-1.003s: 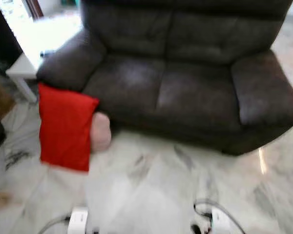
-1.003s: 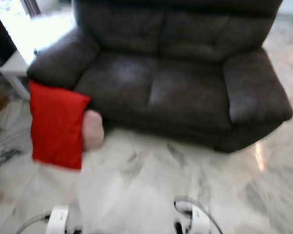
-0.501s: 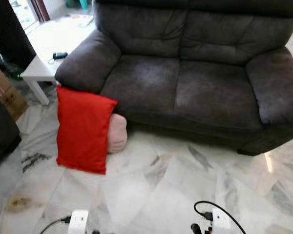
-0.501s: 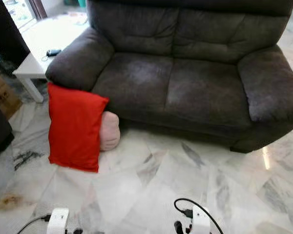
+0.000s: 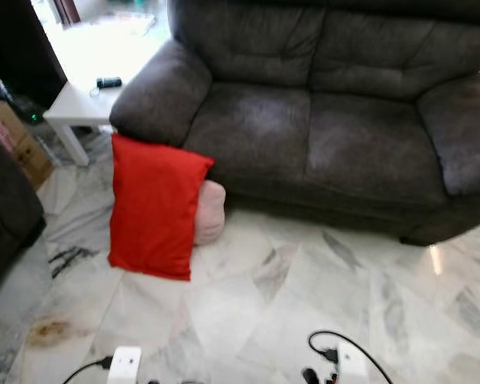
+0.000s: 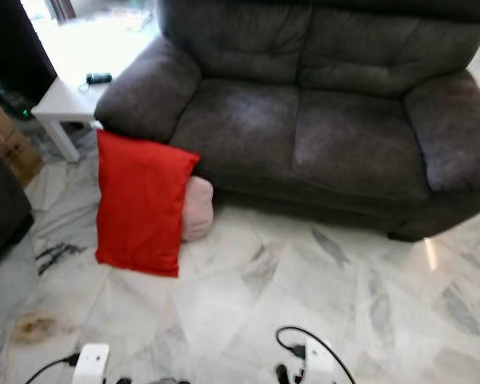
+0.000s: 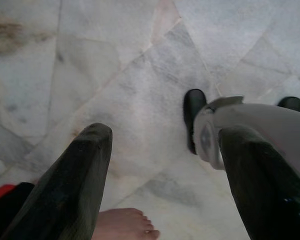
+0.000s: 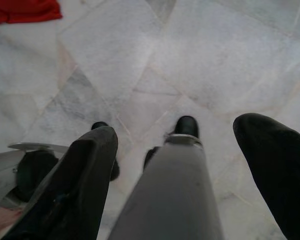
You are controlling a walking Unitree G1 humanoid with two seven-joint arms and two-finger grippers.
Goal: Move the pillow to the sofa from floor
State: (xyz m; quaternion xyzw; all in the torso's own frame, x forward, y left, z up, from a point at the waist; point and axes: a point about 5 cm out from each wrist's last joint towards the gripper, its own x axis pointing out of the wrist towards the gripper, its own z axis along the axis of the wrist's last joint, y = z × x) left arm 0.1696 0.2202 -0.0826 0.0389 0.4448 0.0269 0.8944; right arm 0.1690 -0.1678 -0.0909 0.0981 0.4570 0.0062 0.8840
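Pillow: a red pillow stands on edge on the floor, leaning against the front of the sofa below its left armrest.
Behind the pillow: a pale pink cushion sits on the floor, touching the red pillow and the sofa base.
Sofa: a dark grey two-seat sofa with both seat cushions bare.
Floor: white marble tiles with grey veins and a brownish stain near the left edge.
Side table: a white low table beside the sofa's left armrest, with a small dark object on top.
Boxes: cardboard boxes on the floor near the table's leg.
Left gripper: the left gripper hangs low over the marble, its two black fingers spread wide apart with nothing between them.
Right gripper: the right gripper hangs over the floor too, fingers spread wide and holding nothing; a corner of the red pillow shows at the edge of its wrist view.
Robot legs: grey legs with black feet stand on the tiles.
Person: a bare foot rests on the floor near the left gripper.
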